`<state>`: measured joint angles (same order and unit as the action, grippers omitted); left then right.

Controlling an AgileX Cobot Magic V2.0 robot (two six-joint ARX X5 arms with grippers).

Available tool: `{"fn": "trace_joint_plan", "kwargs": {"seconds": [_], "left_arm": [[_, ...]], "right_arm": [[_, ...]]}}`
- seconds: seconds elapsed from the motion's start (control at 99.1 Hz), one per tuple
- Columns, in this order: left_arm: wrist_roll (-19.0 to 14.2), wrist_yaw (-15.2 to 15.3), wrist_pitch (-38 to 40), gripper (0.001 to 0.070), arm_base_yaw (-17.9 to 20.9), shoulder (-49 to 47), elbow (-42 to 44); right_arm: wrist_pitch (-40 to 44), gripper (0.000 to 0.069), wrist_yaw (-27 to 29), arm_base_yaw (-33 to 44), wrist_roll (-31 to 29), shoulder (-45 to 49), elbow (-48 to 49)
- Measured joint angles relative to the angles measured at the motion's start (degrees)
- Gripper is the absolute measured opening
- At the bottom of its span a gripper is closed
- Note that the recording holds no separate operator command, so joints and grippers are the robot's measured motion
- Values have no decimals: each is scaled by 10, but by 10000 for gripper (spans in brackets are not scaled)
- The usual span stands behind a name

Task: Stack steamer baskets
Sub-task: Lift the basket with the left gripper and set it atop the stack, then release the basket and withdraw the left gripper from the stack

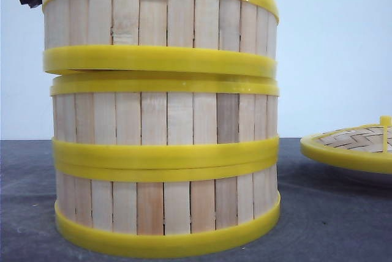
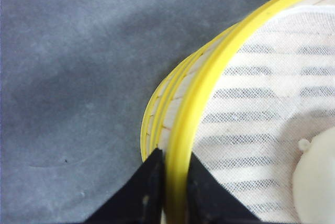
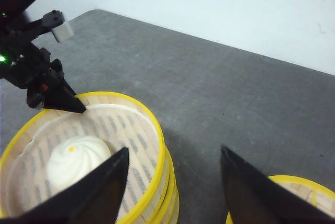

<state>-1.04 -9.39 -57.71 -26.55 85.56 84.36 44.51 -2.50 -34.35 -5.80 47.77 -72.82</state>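
left end effector: closed, pinching | right end effector: spread wide, holding nothing

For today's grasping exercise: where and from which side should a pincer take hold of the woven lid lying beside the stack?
Probably the upright yellow knob at the middle of the woven lid, coming straight down from above: the lid lies flat and low, so its rim offers little to pinch, while the knob stands clear.

Matte black wedge-shaped fingers
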Motion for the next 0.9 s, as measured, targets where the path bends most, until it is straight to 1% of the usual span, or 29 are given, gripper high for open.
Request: {"fn": "trace_joint_plan", "kwargs": {"seconds": [0.414, 0.898], "left_arm": [[1, 0, 15, 24, 1, 1, 0], [0, -4, 19, 24, 2, 32, 0]], "right_arm": [[0, 334, 0, 0, 0, 0, 0], [5, 334, 0, 0, -2, 0, 0]]}}
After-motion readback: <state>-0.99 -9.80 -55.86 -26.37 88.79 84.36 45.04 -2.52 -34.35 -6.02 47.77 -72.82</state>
